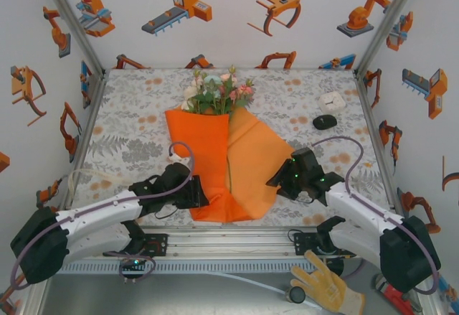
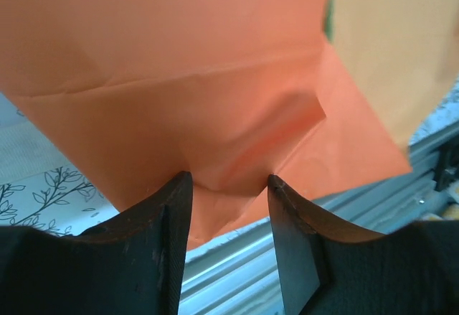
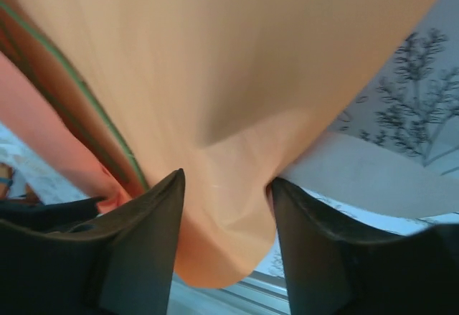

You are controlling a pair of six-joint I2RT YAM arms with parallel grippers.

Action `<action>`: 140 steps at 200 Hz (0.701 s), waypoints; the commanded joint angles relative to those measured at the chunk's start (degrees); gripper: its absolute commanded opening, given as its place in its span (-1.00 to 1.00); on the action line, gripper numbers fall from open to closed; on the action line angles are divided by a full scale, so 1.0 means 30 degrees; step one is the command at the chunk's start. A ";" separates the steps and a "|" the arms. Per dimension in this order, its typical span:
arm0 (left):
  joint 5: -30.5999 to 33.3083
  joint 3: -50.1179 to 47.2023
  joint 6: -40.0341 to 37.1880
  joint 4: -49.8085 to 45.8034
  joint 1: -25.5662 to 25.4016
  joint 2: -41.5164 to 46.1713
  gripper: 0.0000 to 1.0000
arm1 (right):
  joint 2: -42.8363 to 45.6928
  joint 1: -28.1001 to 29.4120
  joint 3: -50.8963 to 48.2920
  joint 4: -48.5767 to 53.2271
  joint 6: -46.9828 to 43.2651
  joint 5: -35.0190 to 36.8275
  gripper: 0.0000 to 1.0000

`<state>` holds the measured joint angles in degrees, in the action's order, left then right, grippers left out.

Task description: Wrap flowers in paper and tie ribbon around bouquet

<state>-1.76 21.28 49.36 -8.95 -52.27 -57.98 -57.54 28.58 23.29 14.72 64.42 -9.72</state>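
Glove: yellow, lying nearer than the paper, off to its right, beyond the worktop's front edge.
Front rail: aluminium bar running just below the near tip of the paper.
Left tool: at the paper's near left edge. The jaws stand partly apart with a puckered fold of the paper between the tips; whether they pinch it I cannot tell.
Right tool: at the paper's near right edge. The jaws stand partly apart and the paper sags through the gap; whether it is gripped I cannot tell.
Paper: bright orange sheet in the middle of the worktop. Its two sides are folded inward so they overlap, narrow at the near end and wide at the far end. The left flap looks deeper orange, the right flap paler.
Stems: thin and green, seen under the paper's right flap in the right wrist view.
Flowers: pink, white and cream heads with green leaves, sticking out of the paper's wide far end.
Worktop: covered by a grey leaf-print cloth with orange spots, showing on all sides of the paper.
Black oval object: well apart from the paper, to its far right.
White box: beyond the black oval, further from the paper's far right corner.
Back wall: white with orange robot prints, rising behind the paper's far end.
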 commanded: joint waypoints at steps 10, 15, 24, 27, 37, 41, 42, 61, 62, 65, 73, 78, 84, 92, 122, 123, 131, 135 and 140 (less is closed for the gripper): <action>0.0383 -0.0703 0.0756 0.0967 -0.0184 -0.0645 -0.08 | 0.0835 0.0025 -0.0014 -0.0539 0.0860 -0.0843 -0.24; 0.0358 -0.0819 0.0785 0.1080 -0.0184 -0.0777 -0.08 | 0.0963 0.0050 0.0007 -0.0491 0.0921 -0.0927 -0.28; 0.0260 -0.0939 0.0858 0.1344 -0.0184 -0.0953 -0.08 | 0.1070 0.0220 0.0195 -0.0524 0.0981 -0.1056 -0.33; 0.0260 -0.0958 0.0867 0.1402 -0.0184 -0.1011 -0.08 | 0.1066 0.0317 0.0267 -0.0539 0.0991 -0.1107 -0.34; 0.0258 -0.0997 0.0871 0.1489 -0.0184 -0.1192 -0.09 | 0.0961 0.0667 0.0605 -0.0463 0.0971 -0.1309 -0.34; 0.0264 -0.0995 0.0881 0.1495 -0.0184 -0.1253 -0.08 | 0.0887 0.0814 0.0723 -0.0399 0.0960 -0.1420 -0.32; 0.0249 -0.0968 0.0870 0.1492 -0.0184 -0.1262 -0.09 | 0.0864 0.0844 0.0758 -0.0383 0.0963 -0.1449 -0.31; 0.0298 -0.0938 0.0804 0.1622 -0.0184 -0.1351 -0.09 | 0.0606 0.1541 0.1030 -0.0228 0.0993 -0.1778 0.09; 0.0325 -0.0925 0.0803 0.1629 -0.0184 -0.1325 -0.09 | 0.0606 0.1574 0.1028 -0.0209 0.0994 -0.1775 0.11; 0.0301 -0.0935 0.0816 0.1668 -0.0184 -0.1307 -0.09 | 0.0605 0.1687 0.1056 -0.0119 0.0996 -0.1757 0.17; 0.0281 -0.0933 0.0773 0.1705 -0.0184 -0.1273 -0.09 | 0.0631 0.1929 0.1153 0.0321 0.0996 -0.1590 0.26; 0.0303 -0.0940 0.0754 0.1678 -0.0184 -0.1244 -0.09 | 0.0700 0.2025 0.1123 0.0523 0.0996 -0.1539 0.28; 0.0355 -0.0911 0.0745 0.1560 -0.0184 -0.1165 -0.09 | 0.0849 0.2116 0.1036 0.0618 0.0996 -0.1565 0.28; 0.0435 -0.0867 0.0727 0.1437 -0.0187 -0.1053 -0.09 | 0.1129 0.2136 0.0852 0.0561 0.1094 -0.1552 0.22; 0.0577 -0.0940 0.0661 0.1285 -0.0184 -0.0816 -0.09 | 0.1828 0.2134 0.0863 0.0339 0.1230 -0.0629 -0.03; 0.0567 -0.0926 0.0673 0.1285 -0.0184 -0.0809 -0.09 | 0.1846 0.2134 0.0901 0.0382 0.1201 -0.0541 -0.03; 0.0586 -0.0940 0.0674 0.1303 -0.0184 -0.0806 -0.10 | 0.1946 0.2134 0.1170 0.0868 0.0938 0.0303 0.04; 0.0543 -0.0940 0.0656 0.1311 -0.0184 -0.0830 -0.10 | 0.2024 0.2134 0.1299 0.1020 0.0802 0.0742 0.10; 0.0482 -0.0939 0.0610 0.1332 -0.0184 -0.0800 -0.10 | 0.2043 0.2134 0.1434 0.1055 0.0599 0.1317 0.23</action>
<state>-1.48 19.84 51.51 -2.55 -52.53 -60.51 -52.53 34.72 24.93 15.16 67.75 -12.53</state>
